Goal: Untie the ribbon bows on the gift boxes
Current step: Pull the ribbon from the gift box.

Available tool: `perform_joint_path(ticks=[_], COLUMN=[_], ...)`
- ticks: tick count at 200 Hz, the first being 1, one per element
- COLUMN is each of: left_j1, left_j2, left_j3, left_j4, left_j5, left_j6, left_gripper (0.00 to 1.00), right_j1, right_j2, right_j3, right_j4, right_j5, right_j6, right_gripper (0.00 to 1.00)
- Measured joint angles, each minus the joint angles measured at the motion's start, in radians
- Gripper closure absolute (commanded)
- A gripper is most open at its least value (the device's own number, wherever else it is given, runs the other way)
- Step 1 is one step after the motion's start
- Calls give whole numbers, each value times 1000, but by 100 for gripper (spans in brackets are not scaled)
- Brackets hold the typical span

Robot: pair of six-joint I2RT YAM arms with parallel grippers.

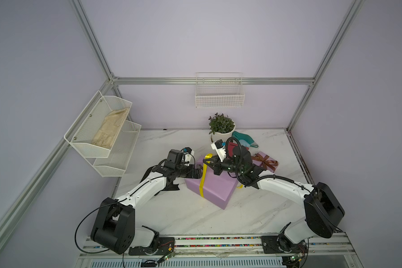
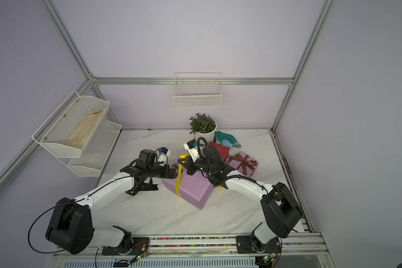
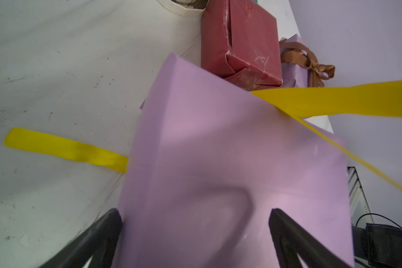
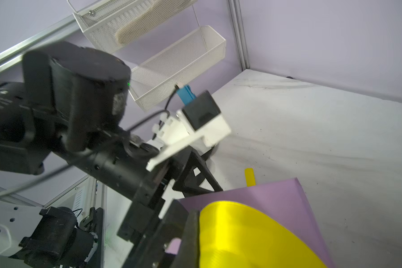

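Observation:
The large lilac gift box (image 1: 215, 185) lies mid-table with a shiny yellow ribbon (image 1: 202, 178) across it. My right gripper (image 1: 207, 162) is shut on a raised loop of that yellow ribbon (image 4: 241, 232) above the box's far left corner. My left gripper (image 1: 197, 172) is open at the box's left edge; in the left wrist view its fingers (image 3: 102, 232) straddle the lilac box (image 3: 218, 162), holding nothing. The red gift box (image 2: 221, 149) sits behind, bare of ribbon. The small lilac box (image 1: 263, 161) carries a tied brown bow (image 3: 311, 65). A black ribbon (image 2: 142, 188) lies loose under my left arm.
A white flowerpot with a green plant (image 1: 221, 126) and a teal glove (image 1: 244, 138) stand at the back. A wire basket (image 1: 219, 92) hangs on the rear wall. A two-tier mesh shelf (image 1: 102, 130) with a beige cloth juts from the left wall.

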Motion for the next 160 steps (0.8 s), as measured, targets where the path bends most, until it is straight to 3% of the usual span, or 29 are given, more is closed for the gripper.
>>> perform_joint_path(ticks=[74,160], left_j1=[-40,-41], left_j2=[38,45], left_j3=[90,143], left_j4=[-106,-206], left_j5=[-84,-108], left_j6=[61,98], left_gripper=[0,0], right_j1=[5,5], right_j2=[-10,-114], right_j3=[146,277], right_j4=[-175,-231], right_j5=[38,95], right_j6=[-81,-175], right_gripper=[100,100])
